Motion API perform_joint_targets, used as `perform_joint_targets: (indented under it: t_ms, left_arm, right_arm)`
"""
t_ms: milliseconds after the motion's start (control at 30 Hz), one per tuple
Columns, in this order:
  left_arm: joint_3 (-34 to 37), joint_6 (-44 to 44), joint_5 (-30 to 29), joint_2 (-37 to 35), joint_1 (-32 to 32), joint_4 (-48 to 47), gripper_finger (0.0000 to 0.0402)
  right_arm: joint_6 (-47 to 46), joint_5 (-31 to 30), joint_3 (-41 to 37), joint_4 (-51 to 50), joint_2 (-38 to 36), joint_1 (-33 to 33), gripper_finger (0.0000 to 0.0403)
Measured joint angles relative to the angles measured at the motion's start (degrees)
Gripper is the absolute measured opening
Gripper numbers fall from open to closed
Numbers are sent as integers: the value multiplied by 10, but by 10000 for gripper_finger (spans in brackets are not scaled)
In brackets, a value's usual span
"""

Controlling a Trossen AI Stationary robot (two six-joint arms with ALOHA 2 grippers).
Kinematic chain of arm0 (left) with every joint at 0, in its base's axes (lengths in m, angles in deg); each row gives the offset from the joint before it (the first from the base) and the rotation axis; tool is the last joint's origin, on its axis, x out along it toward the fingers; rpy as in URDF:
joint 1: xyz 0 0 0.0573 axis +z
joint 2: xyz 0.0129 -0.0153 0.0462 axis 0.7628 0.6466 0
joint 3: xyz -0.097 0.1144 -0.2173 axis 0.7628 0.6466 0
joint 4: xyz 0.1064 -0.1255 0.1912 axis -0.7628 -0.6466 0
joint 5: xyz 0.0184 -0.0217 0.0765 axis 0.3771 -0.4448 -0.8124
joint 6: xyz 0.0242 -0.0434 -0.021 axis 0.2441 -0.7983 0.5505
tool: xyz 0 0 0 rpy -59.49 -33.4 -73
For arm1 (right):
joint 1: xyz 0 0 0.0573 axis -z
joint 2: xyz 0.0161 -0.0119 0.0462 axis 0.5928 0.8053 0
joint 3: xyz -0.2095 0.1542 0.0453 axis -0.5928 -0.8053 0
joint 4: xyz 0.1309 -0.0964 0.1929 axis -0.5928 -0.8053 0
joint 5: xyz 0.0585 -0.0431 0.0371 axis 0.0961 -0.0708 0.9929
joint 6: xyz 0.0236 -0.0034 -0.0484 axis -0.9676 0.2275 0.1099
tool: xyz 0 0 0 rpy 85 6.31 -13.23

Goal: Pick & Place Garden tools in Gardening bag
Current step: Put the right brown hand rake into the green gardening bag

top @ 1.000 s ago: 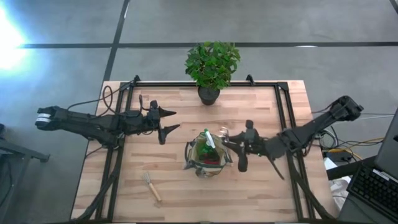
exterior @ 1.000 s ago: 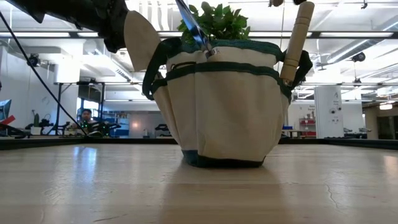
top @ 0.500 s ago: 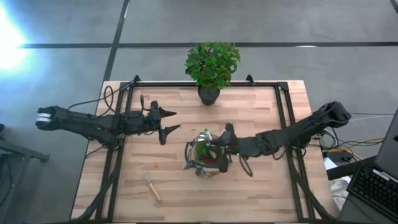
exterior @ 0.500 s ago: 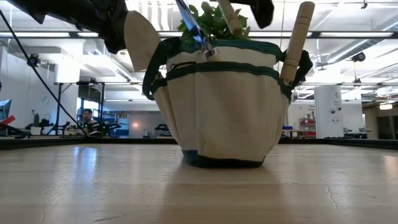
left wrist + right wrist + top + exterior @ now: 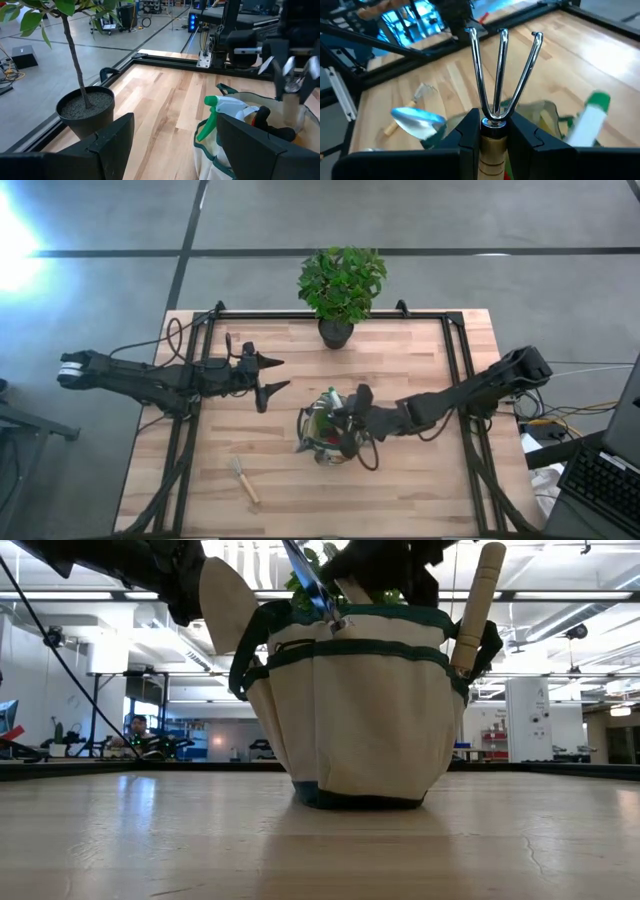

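The cream and green gardening bag [image 5: 328, 436] stands on the table's middle; it also shows in the low view [image 5: 360, 710]. It holds a green spray bottle [image 5: 220, 106], a trowel [image 5: 228, 602] and a wooden-handled tool [image 5: 476, 608]. My right gripper [image 5: 346, 424] is over the bag's mouth, shut on a three-tined hand fork [image 5: 501, 75]. A small fork [image 5: 243, 479] lies flat on the table near the front left. My left gripper [image 5: 280, 373] hovers open and empty left of the bag. My right gripper pinches the fork between its two fingers [image 5: 468, 131] at the metal collar on top of the wooden handle [image 5: 492, 131]. It comes level from the table's right. The tines stick out past the fingertips. The handle [image 5: 350, 588] slants down at the bag's mouth.
A leafy plant in a dark pot [image 5: 338, 288] stands at the table's far edge; the pot is close in front of my left gripper [image 5: 85, 107]. Black frame rails [image 5: 450, 360] run along the table's sides. Bare wood lies in front of the bag.
My right gripper has carried the fork toward the table's left, from beside the bag to over its mouth, and has come down, so the handle now dips at the bag's rim.
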Motion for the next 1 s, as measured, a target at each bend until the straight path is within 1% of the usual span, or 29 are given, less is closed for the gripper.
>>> perform_joint_targets:
  t_ms: [133, 333, 500, 600, 700, 767, 1000]
  left_arm:
    - [0, 1, 0, 0, 0, 0, 284]
    - [0, 1, 0, 0, 0, 0, 284]
    - [0, 2, 0, 0, 0, 0, 284]
    - [0, 2, 0, 0, 0, 0, 284]
    - [0, 2, 0, 0, 0, 4, 284]
    - [0, 2, 0, 1, 0, 7, 284]
    - [0, 8, 0, 2, 0, 8, 284]
  right_arm:
    - [-35, 2, -4, -28, 6, 0, 52]
    - [-85, 33, -22, -47, 6, 0, 52]
    - [-107, 72, -30, -47, 9, 1, 52]
    - [-112, 97, -31, -61, 21, 4, 52]
    - [-138, 133, -31, -82, 39, 16, 52]
    - [-145, 144, -31, -90, 54, 22, 52]
    - [-139, 151, -13, -105, 67, 32, 52]
